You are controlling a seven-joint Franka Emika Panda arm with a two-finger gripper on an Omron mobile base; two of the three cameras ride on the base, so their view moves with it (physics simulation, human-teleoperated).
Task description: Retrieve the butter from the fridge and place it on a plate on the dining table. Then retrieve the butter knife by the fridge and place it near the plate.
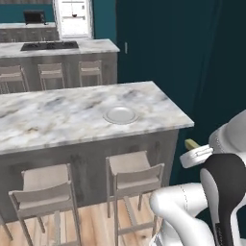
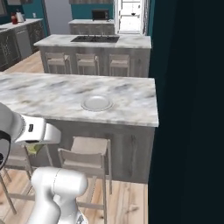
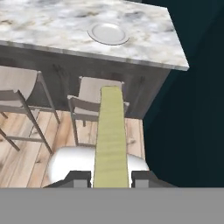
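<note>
The butter [image 3: 111,135] is in the gripper [image 3: 111,178]: the two fingertips [image 3: 78,178] are closed on its near end, one on each long side, and the stick goes straight out from the jaws along the direction in which the hand looks. In the left base view only its pale tip [image 1: 191,144] shows beside the white wrist, low and off the table's corner.

The plate [image 3: 108,33] is ahead of the butter and above it, near the right end of the table [image 3: 48,26] and a little in from the near edge. The long axis of the butter points almost at the plate, only a little to the right of it. The plate has nothing on it.

Between them stands a stool [image 3: 97,101], under the table edge. I think the hand must first go up over the edge and then forward, so that the stick comes down flat on the plate.
</note>
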